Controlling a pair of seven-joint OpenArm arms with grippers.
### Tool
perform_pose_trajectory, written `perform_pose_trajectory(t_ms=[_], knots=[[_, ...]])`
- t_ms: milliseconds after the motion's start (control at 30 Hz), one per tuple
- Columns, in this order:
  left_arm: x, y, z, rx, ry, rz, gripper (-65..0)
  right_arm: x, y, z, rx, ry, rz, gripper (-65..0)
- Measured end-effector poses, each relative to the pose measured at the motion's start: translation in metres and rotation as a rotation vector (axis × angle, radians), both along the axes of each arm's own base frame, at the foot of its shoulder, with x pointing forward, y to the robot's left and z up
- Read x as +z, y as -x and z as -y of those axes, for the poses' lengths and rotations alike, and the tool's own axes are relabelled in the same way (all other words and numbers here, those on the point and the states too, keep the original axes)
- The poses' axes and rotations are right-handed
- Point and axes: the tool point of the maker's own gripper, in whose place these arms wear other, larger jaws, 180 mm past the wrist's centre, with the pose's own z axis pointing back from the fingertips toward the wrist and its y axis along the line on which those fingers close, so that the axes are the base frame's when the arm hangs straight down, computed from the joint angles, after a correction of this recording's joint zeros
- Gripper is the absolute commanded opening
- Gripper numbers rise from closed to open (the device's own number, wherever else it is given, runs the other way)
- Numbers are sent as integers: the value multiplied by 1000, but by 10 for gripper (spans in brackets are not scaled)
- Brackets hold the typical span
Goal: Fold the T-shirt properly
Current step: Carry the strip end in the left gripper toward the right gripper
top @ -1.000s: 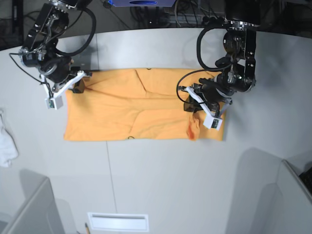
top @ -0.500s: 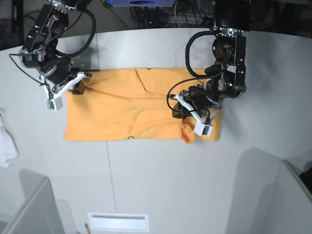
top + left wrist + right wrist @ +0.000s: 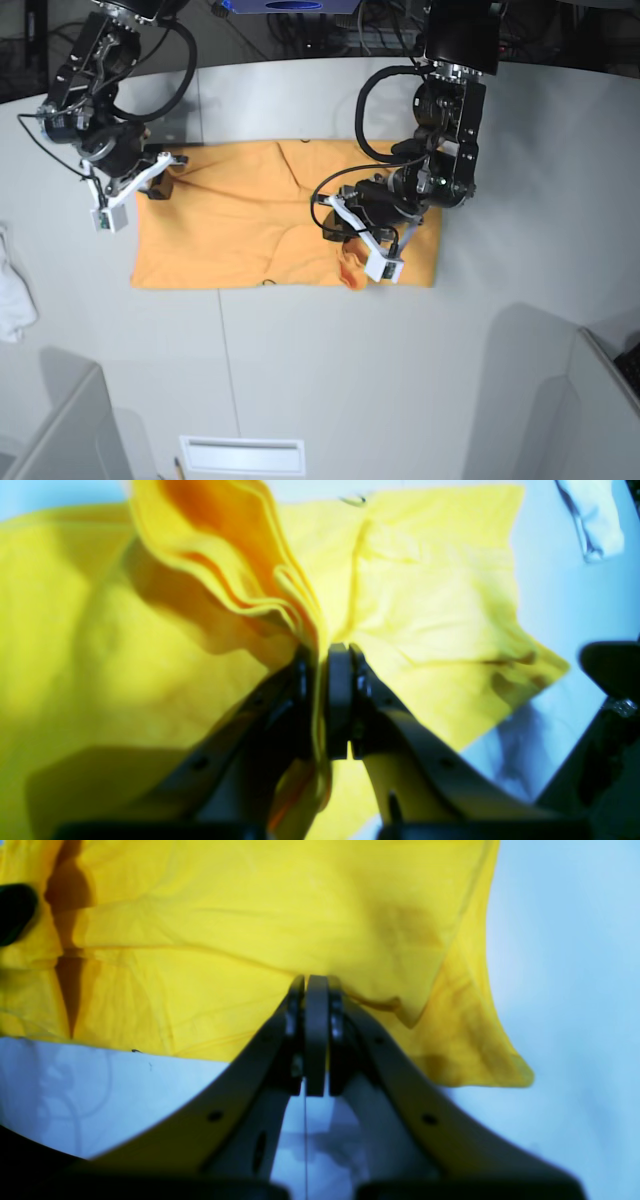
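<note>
Base view shows the T-shirt (image 3: 250, 225) lying flat across the middle of the pale bench (image 3: 320, 380) as a wide orange band, with one end lifted into a small bunched fold under the left tool (image 3: 352, 250). In the left wrist view that tool (image 3: 327, 700) is clamped nearly closed on several stacked layers of the yellow-orange cloth, which fan upward from the pinch in soft ridges. The right tool (image 3: 158, 180) sits at the far upper corner of the garment; in the right wrist view its jaws (image 3: 310, 1035) are fully closed, and the edge of the cloth appears to be nipped between them, though the tips hide the contact. The cloth looks light, thin and limp: it drapes, creases and sags wherever it is unsupported, so it will likely trail and wrinkle if dragged. It seems neither slippery nor fragile. Hems and corners look like the best holds, gripping all layers together so none slide apart. A small white cloth (image 3: 14, 295) lies well apart at the bench edge.
</note>
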Motion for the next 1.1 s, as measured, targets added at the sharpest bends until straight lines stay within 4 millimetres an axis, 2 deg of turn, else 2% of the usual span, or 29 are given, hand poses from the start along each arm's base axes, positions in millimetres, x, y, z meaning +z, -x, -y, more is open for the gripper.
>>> perform_pose_trajectory(t_ms=[167,867,900,1000,1100], knots=[[-11,2,-3,4,-13,-31,-650,0,0,0,0,0,0,-650],[-8,0,4,-3,1,-26,-650,0,0,0,0,0,0,-650],[-8,0,4,-3,1,-26,-611,0,0,0,0,0,0,-650],[-6,-1,10,1,14,-26,-416,0,0,0,0,0,0,-650],[-1,1,29,-7,63,-29,-258,0,0,0,0,0,0,-650]])
